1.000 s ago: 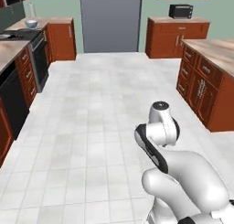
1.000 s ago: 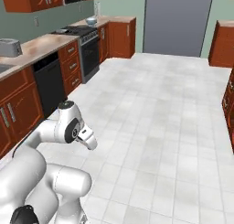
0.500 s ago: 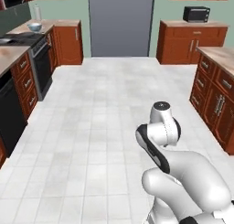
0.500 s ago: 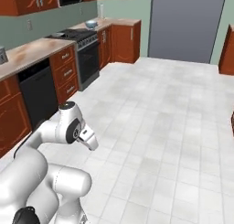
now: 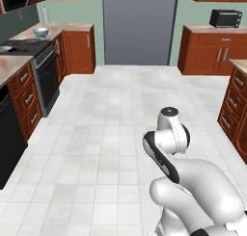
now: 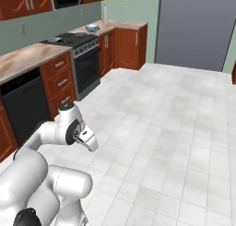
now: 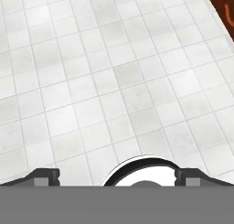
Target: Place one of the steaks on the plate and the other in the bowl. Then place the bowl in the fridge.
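Note:
The tall grey door stands shut at the far end of the kitchen, also seen in the right base view. A small pale blue bowl sits on the corner counter beside the stove. The steaks and the plate are out of view. My arm is folded over the base in the middle of the floor. In the hand view my gripper looks down at bare floor tiles. Its fingertips stand wide apart, open, with nothing between them.
A black stove and a dishwasher line the left wall under wooden cabinets. A toaster oven rests on the right counter. Drawer cabinets flank the right side. White tiled floor stretches ahead to the grey door.
The whole picture has shifted: the base has moved, so the grey door now looks nearer and the left counter run has slid back. The arm holds the same folded pose.

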